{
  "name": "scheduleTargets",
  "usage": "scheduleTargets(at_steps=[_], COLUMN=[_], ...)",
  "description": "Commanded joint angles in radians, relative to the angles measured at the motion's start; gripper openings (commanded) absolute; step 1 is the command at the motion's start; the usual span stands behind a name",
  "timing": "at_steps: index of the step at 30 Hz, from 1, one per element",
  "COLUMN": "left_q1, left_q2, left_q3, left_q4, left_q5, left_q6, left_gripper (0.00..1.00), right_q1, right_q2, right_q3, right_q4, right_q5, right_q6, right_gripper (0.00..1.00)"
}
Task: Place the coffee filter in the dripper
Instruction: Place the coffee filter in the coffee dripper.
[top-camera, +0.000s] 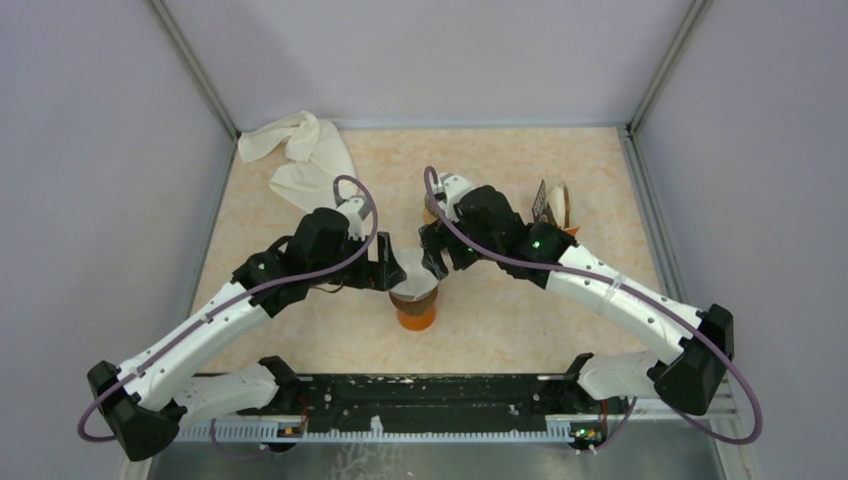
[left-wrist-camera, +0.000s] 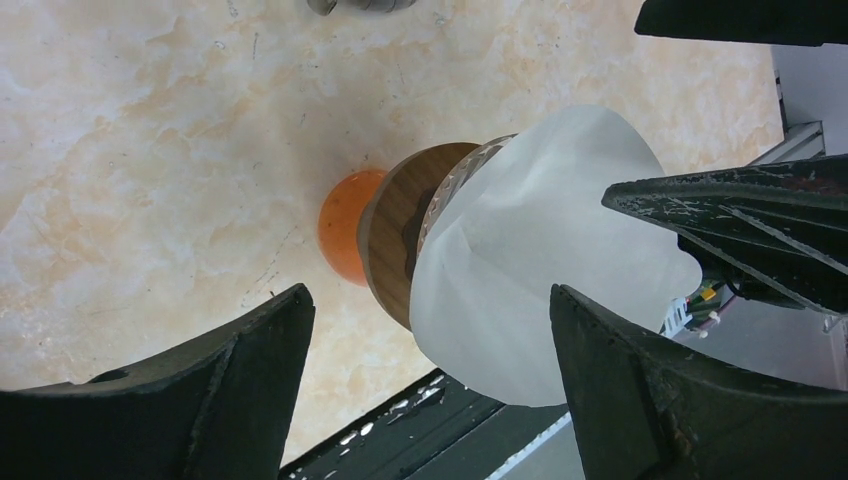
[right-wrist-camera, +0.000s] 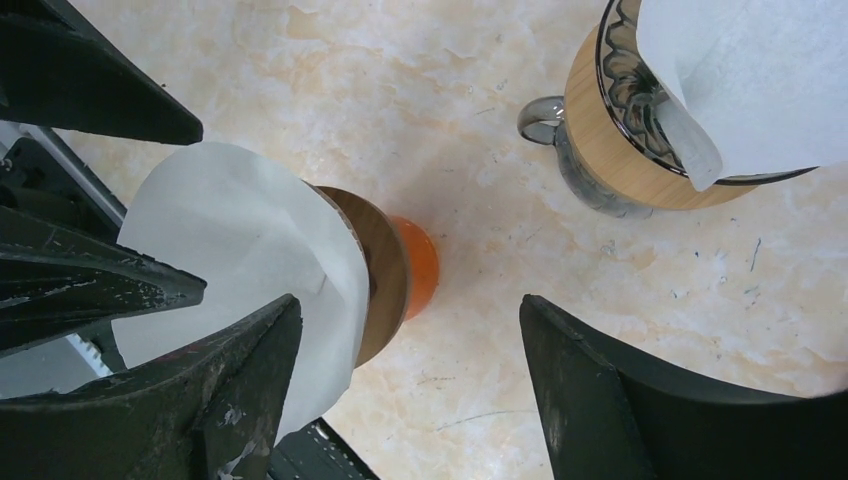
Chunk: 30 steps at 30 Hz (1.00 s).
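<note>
A white coffee filter (top-camera: 413, 276) sits in the mouth of a dripper with a wooden collar (left-wrist-camera: 398, 240), which stands on an orange cup (top-camera: 416, 316). In the left wrist view the filter (left-wrist-camera: 540, 250) bulges out of the dripper, its edge between the spread fingers of my left gripper (left-wrist-camera: 430, 350), which is open and grips nothing. My right gripper (right-wrist-camera: 408, 350) is open too, with the filter's edge and part of the wooden collar between its fingers. Its left finger (right-wrist-camera: 230, 380) is close beside the filter (right-wrist-camera: 230, 240).
A second wood-banded dripper (right-wrist-camera: 620, 130) with a glass handle holds another white filter (right-wrist-camera: 760, 80) behind the right arm. A crumpled white cloth (top-camera: 305, 160) lies at the back left. A small stand-like object (top-camera: 553, 204) is at the right. Grey walls enclose the table.
</note>
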Motion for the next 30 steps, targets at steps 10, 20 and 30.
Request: scheduleTargets(at_steps=[10, 20, 30], left_q1=[0.007, 0.008, 0.007], left_q2=[-0.038, -0.01, 0.017], left_q3=[0.029, 0.055, 0.064], left_q4=[-0.051, -0.057, -0.06], left_q5=[0.066, 0.109, 0.11], left_q6=[-0.033, -0.019, -0.001], left_gripper=[0.79, 0.47, 0.24], right_q1=[-0.007, -0.008, -0.006], right_q2=[-0.029, -0.02, -0.023], right_q3=[0.041, 0.043, 0.027], right_q4=[0.031, 0.026, 0.013], right_q5=[-0.07, -0.111, -0.137], right_q6=[0.002, 0.008, 0.013], right_gripper=[0.6, 0.36, 0.05])
